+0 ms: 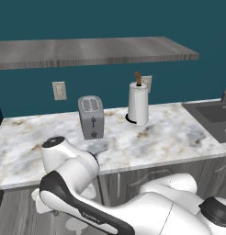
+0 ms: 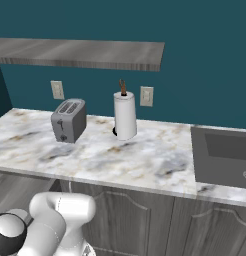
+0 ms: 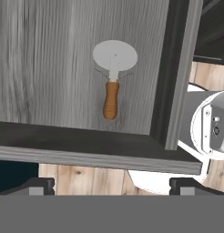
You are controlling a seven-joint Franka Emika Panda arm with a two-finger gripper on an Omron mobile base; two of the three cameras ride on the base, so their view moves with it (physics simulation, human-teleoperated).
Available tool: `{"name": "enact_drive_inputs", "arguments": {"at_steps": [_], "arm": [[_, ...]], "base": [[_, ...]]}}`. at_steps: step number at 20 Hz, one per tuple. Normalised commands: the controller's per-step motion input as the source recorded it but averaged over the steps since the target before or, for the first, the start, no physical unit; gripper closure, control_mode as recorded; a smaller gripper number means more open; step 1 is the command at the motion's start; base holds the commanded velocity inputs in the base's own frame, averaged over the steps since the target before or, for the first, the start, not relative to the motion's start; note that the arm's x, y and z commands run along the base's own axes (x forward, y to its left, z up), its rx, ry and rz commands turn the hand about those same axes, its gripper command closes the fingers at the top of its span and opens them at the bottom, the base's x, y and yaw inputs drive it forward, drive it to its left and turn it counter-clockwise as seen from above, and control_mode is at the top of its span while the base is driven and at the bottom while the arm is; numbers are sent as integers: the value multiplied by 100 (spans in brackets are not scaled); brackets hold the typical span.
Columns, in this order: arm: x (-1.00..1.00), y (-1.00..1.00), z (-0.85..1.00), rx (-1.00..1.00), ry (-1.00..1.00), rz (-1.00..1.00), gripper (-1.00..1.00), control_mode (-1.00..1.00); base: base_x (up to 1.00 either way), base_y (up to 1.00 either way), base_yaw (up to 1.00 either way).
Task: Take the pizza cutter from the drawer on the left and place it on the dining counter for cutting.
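Observation:
The pizza cutter (image 3: 112, 86) lies flat inside the pulled-out drawer (image 3: 45, 59), on its grey wood-grain floor. Its round silver blade points to the top of the hand view and its short brown handle to the bottom. Dark walls frame the drawer on the near and right sides. My gripper (image 3: 113, 185) hovers above the drawer's near wall, open, its two fingertips (image 3: 38, 185) spread wide with nothing between them. The cutter sits ahead of the fingers, roughly centred between them. The dining counter is out of view.
In the base views a marble counter (image 1: 170, 137) carries a toaster (image 1: 91, 117), a paper towel holder (image 1: 138, 103) and a sink (image 1: 216, 117), under a grey shelf (image 1: 87, 50). Wooden floor (image 3: 86, 179) lies below the drawer.

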Motion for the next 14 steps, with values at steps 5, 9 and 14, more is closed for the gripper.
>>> {"name": "enact_drive_inputs", "arguments": {"at_steps": [5,9,14], "arm": [[0,-8,-38,10,0,-1,-100,-100],[0,-13,-48,17,-3,-7,-100,-100],[4,-8,-43,10,-3,-5,-100,-100]], "base": [[0,0,0],[0,0,0],[0,0,0]]}}
